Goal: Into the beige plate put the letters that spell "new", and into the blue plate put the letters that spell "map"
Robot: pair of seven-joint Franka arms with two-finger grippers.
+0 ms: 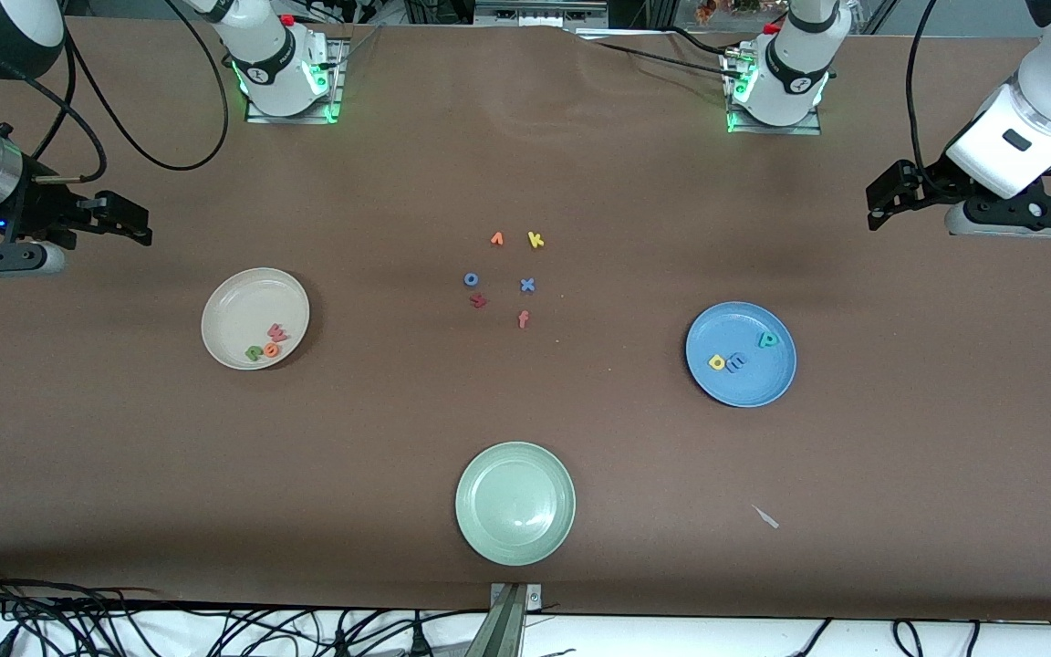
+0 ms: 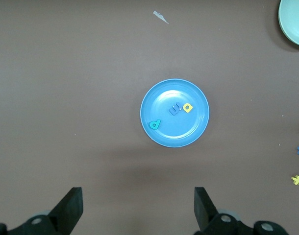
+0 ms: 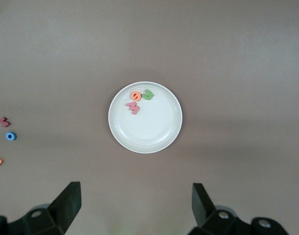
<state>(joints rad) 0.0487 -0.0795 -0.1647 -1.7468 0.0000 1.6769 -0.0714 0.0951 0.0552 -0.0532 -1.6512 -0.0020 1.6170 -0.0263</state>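
Note:
The beige plate (image 1: 247, 299) lies toward the right arm's end of the table. In it are the green "n" (image 1: 254, 352), the orange "e" (image 1: 271, 348) and the pinkish "w" (image 1: 277, 332). The blue plate (image 1: 746, 385) lies toward the left arm's end and holds the yellow "a" (image 1: 717, 362), the blue "m" (image 1: 736, 362) and the teal "p" (image 1: 766, 339). My left gripper (image 1: 879, 205) hangs open and empty over bare table near the blue plate (image 2: 181, 131). My right gripper (image 1: 133, 225) hangs open and empty over bare table near the beige plate (image 3: 149, 133).
Loose letters lie mid-table: an orange "v" (image 1: 496, 239), a yellow "k" (image 1: 535, 240), a blue "o" (image 1: 471, 279), a blue "x" (image 1: 527, 286), a dark red letter (image 1: 478, 300) and a reddish "f" (image 1: 523, 318). A pale green plate (image 1: 515, 502) sits nearest the front camera. A white scrap (image 1: 765, 516) lies nearby.

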